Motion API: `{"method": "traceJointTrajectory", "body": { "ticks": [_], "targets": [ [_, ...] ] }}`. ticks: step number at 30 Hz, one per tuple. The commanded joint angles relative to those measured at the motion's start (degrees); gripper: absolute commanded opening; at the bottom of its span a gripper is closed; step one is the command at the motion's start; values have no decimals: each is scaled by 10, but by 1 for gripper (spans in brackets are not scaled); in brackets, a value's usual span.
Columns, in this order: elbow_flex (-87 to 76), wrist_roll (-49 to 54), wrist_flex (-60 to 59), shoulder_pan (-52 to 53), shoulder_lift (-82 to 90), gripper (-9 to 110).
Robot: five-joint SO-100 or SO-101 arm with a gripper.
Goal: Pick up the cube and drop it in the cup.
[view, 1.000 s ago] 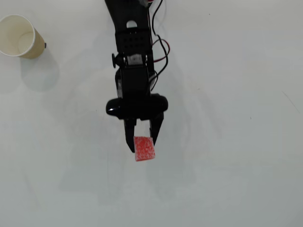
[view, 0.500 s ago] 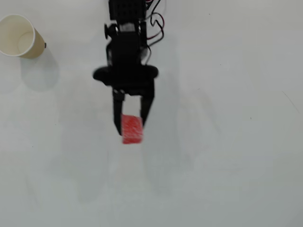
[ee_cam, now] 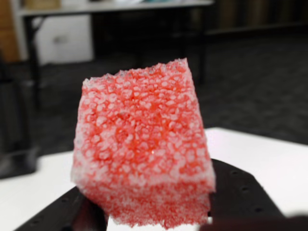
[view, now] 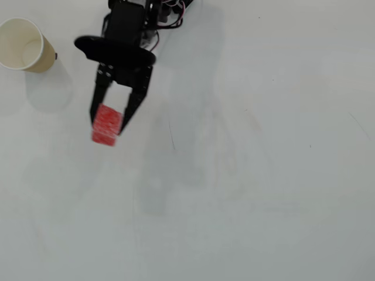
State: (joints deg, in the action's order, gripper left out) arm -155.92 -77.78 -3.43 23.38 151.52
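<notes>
In the wrist view the cube (ee_cam: 143, 149) fills the centre of the frame, bright red and grainy like sponge, seated between the dark fingers (ee_cam: 243, 192) low in the frame, with a blurred room behind. In the overhead view the tool (view: 108, 122) in the upper left grasps the cube (view: 106, 124) between its two black fingers over the white bench (view: 246, 193). The cup (view: 24, 45) stands upright at the far upper left, well apart. No writing can be read anywhere.
</notes>
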Motion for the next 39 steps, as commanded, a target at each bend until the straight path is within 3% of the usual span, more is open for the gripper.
{"method": "traceJointTrajectory", "body": {
  "ticks": [1,20,39],
  "targets": [
    [20,10,-9,53,54,7],
    [-7,20,-85,314,134,7],
    [-12,24,-110,475,90,6]
  ]
}}
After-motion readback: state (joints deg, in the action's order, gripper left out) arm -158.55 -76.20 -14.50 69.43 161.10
